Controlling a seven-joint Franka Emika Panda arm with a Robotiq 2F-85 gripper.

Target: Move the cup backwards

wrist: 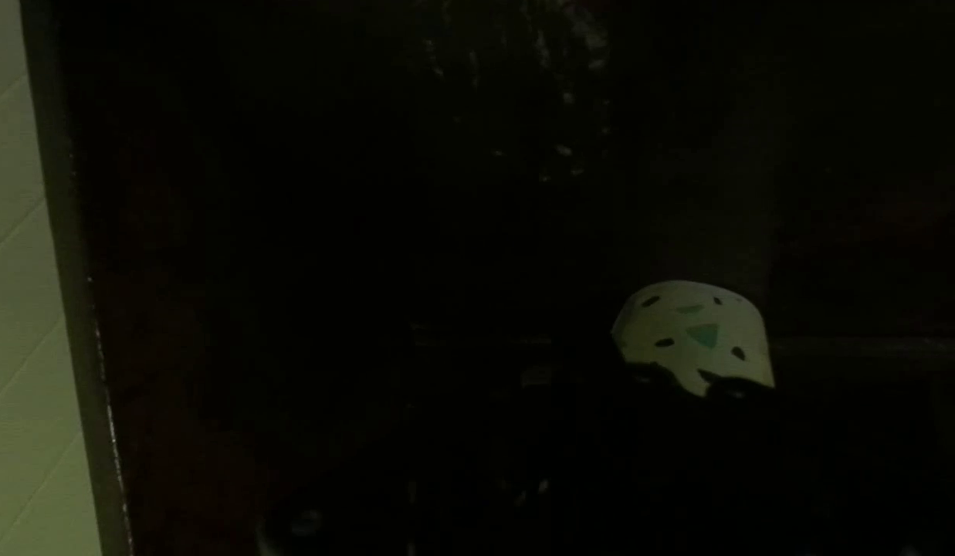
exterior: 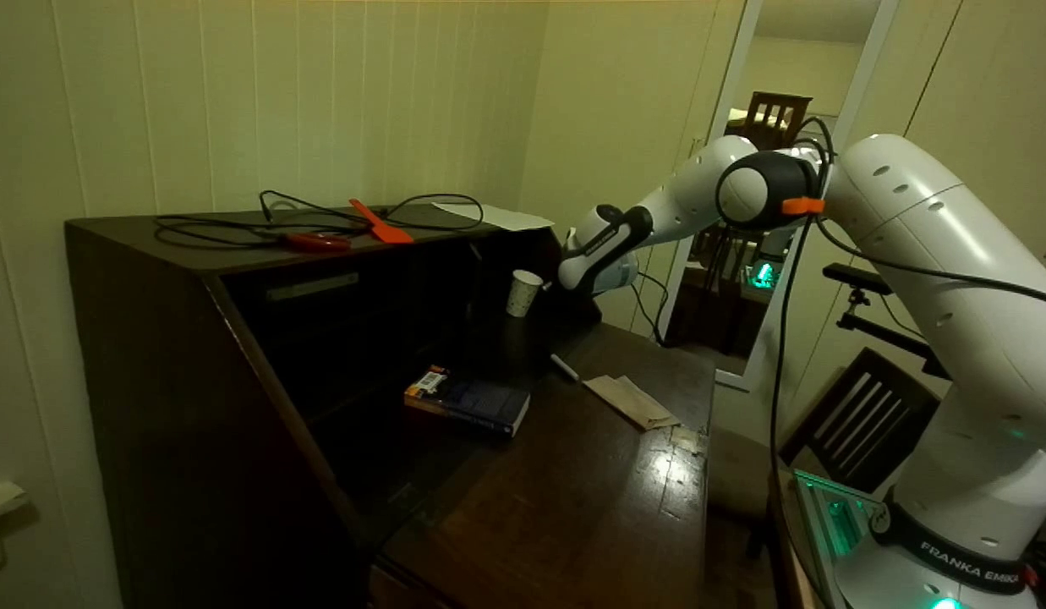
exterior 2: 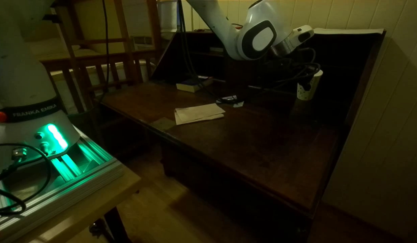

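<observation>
Cup (exterior: 523, 296), one, white, speckled: we found it toward the rear of the desk (exterior: 565, 499), before the dark recess (exterior 2: 339, 71), leaning in both exterior views; whether its base touched down, we could not determine. Gripper (exterior 2: 308, 78), one, black: we listed it at the cup's upper part, overlapping it in an exterior view; we found it shut, not spread. Book (exterior: 472, 404), one: flat, well apart from the cup. Step in hand, we judged: holding or nudging the cup backwards. Next move: we thought it called for a sure hold, then a low shift deeper in, base level
</observation>
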